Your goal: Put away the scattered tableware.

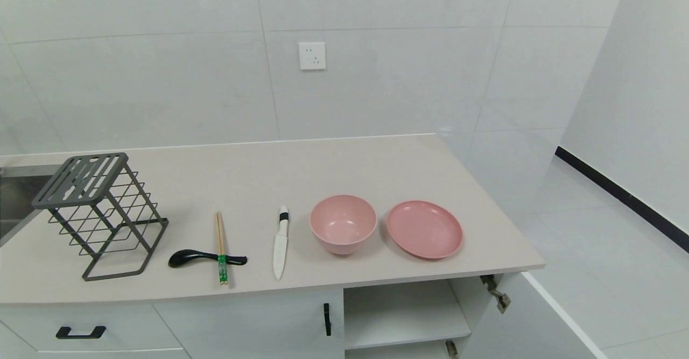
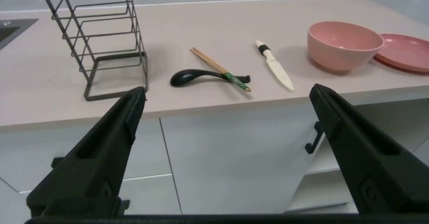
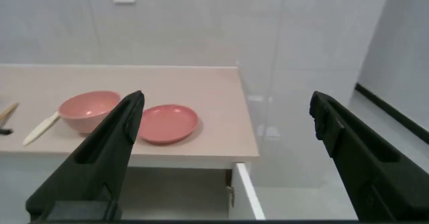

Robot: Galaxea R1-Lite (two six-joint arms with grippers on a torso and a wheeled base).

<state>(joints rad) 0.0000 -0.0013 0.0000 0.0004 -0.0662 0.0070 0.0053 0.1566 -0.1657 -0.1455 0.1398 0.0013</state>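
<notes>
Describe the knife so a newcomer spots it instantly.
On the beige countertop, look left of the pink bowl. The knife lies flat there, right of the chopsticks crossing a black spoon. It's the only cream-white piece, with a black band on its handle.

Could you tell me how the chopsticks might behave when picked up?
Thin chopsticks probably weigh little. Two sticks, seemingly loose, may separate or roll. They lie across the black spoon, so lifting could nudge it.

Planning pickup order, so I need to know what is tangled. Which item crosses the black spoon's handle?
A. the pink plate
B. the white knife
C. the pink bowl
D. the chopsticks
D: the chopsticks lie across the handle of the black spoon, while the knife lies apart from both.
</notes>
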